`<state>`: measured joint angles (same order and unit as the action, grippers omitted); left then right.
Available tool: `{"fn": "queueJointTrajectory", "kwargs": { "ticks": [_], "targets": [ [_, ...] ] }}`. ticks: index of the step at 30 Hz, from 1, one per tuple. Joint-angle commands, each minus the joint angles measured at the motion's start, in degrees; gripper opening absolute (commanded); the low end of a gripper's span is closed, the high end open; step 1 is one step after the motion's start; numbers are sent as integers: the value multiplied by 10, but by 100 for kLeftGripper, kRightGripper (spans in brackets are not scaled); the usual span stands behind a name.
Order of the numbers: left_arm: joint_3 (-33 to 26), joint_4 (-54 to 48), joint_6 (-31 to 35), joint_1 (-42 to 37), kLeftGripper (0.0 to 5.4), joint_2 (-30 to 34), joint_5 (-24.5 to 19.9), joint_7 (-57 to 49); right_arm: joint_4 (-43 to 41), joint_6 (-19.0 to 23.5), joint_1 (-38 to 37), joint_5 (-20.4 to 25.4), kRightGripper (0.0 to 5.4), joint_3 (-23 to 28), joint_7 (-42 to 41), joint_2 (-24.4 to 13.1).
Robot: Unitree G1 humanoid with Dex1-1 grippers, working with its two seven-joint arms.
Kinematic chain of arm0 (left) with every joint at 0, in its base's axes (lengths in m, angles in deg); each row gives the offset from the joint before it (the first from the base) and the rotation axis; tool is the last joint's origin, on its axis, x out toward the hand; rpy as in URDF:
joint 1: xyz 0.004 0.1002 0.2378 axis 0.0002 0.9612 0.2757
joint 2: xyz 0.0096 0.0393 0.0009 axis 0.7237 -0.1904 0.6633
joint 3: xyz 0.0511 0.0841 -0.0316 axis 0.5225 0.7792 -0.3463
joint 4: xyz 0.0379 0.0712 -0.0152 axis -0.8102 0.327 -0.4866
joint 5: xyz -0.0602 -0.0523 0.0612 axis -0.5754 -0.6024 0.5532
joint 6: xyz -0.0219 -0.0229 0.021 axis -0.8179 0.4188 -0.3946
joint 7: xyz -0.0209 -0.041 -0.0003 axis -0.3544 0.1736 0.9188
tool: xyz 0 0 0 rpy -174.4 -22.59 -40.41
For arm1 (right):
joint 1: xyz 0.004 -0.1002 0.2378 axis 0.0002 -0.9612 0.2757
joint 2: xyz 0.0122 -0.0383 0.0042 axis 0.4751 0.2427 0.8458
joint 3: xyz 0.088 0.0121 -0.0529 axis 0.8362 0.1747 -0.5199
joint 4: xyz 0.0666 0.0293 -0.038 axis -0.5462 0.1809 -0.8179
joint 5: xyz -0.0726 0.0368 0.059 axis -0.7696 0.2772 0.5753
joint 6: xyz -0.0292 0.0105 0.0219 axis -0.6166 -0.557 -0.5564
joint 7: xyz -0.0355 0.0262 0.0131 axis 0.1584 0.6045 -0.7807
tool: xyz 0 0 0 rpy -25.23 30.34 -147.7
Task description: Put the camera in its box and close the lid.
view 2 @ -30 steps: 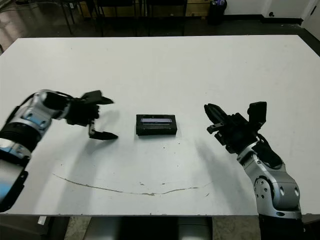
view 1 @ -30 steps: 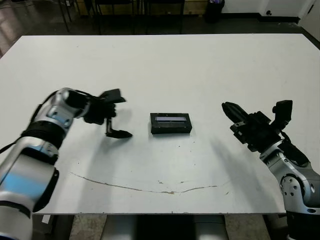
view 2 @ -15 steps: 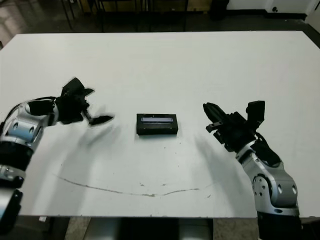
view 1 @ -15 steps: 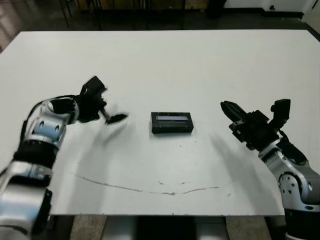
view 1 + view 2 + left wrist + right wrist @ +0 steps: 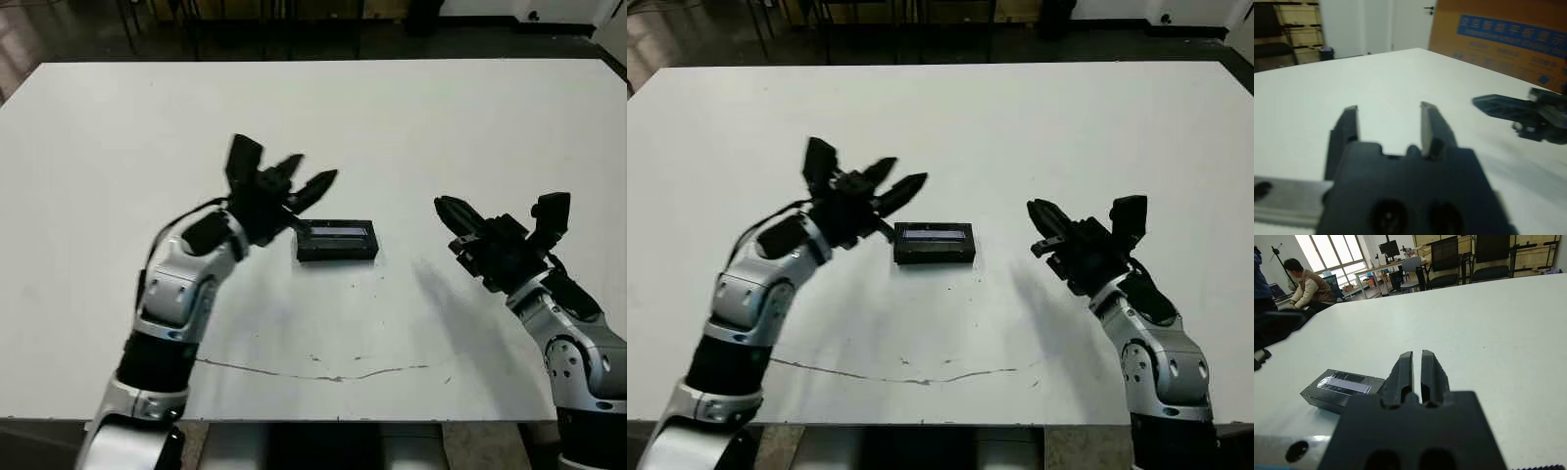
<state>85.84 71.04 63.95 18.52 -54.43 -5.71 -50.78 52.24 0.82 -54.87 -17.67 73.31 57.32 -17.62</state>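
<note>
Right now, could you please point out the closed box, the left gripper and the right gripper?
closed box (image 5: 336, 241), left eye view, lid top.
left gripper (image 5: 307, 182), left eye view, between its fingertips.
right gripper (image 5: 1417, 355), right wrist view, between its fingertips.

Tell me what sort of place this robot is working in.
Probably an office or lab workspace: black office chairs at desks by large windows, a seated person beyond the white table, and a big printed carton.

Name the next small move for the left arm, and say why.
Probably lower the left gripper so its open fingers press the lid down at its left end. The lid already lies on the box, no loose camera is visible, and this gripper hovers empty beside that end.
</note>
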Motion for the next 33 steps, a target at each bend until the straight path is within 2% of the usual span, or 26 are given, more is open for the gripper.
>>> {"fn": "queueJointTrajectory", "kwargs": {
  "ticks": [1, 2, 9, 19, 29, 33],
  "targets": [
    [29, 2, 28, 12, 19, 4, 25, -18, -9, 13, -10, -5, 0, 1, 15, 0],
    [37, 3, 34, 13, 1, 4, 29, -21, -11, 15, -11, -2, 0, 2, 17, 1],
    [85, 16, 90, 25, 1, 26, 67, -24, -15, 14, -15, 1, 0, 2, 17, 0],
    [103, 58, 144, 44, 1, 50, 91, -25, -3, 6, -9, 10, 0, 3, 4, 5],
    [95, 60, 145, 60, 1, 62, 86, -18, -4, 8, -6, 4, 0, -1, 4, 6],
    [69, 40, 117, 67, 1, 62, 79, -21, -4, 6, -5, 3, 0, -2, 6, 10]
  ]
}}
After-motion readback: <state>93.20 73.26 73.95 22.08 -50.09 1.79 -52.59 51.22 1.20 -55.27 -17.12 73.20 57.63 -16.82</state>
